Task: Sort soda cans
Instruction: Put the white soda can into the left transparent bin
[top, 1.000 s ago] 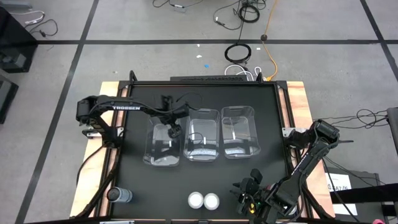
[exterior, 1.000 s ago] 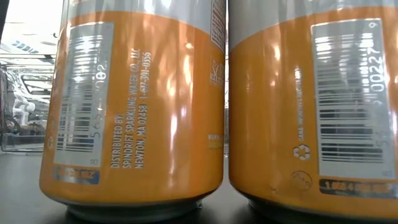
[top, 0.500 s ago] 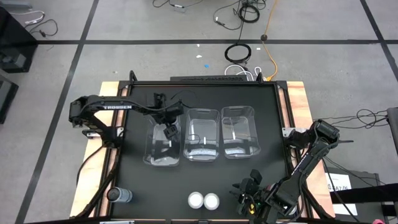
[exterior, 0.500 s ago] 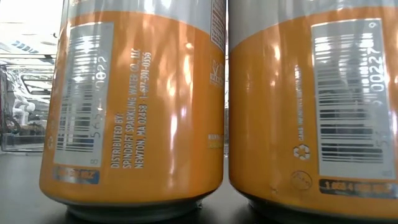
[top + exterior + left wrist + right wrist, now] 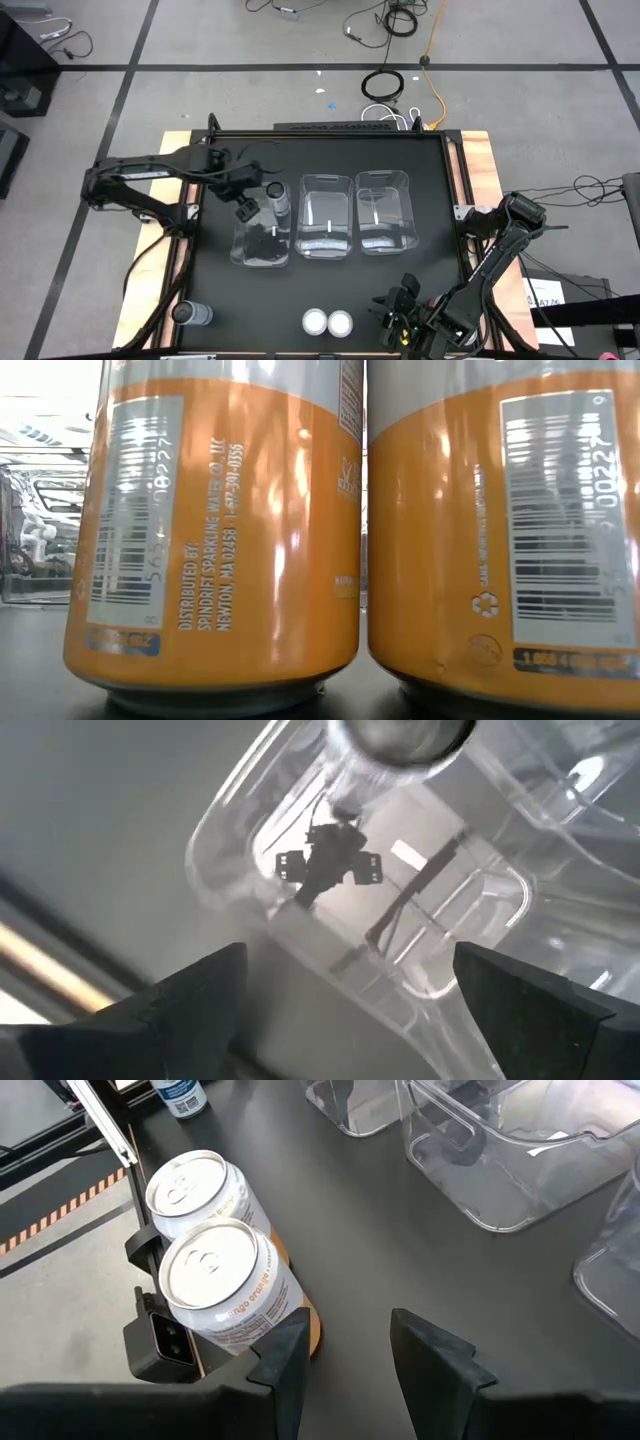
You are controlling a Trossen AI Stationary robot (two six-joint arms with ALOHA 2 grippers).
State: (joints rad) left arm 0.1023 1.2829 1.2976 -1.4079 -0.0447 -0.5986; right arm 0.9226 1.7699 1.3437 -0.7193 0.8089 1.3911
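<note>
One dark grey soda can [image 5: 277, 196] stands upright in the far end of the left clear bin [image 5: 243, 250]; the left wrist view shows its top [image 5: 400, 732]. My left gripper [image 5: 244, 204] [image 5: 345, 970] is open, just left of that can and apart from it. A second dark grey can [image 5: 192, 314] sits at the near left corner. Two orange cans [image 5: 327, 322] [image 5: 215, 1255] stand side by side at the near edge and fill the low view [image 5: 215, 530]. My right gripper [image 5: 400, 308] [image 5: 345, 1360] is open, just right of them. The red-pink cans are out of view.
Three clear bins stand in a row mid-table: the left one, the middle [image 5: 326, 216] and the right [image 5: 385, 210]. A small camera block [image 5: 160, 1335] sits at the near edge beside the orange cans. The black tabletop between bins and near edge is bare.
My left gripper has drawn back from over the left bin toward the table's left edge. The dark grey can that was under it now stands uncovered in the bin's far end. The right arm has kept still.
</note>
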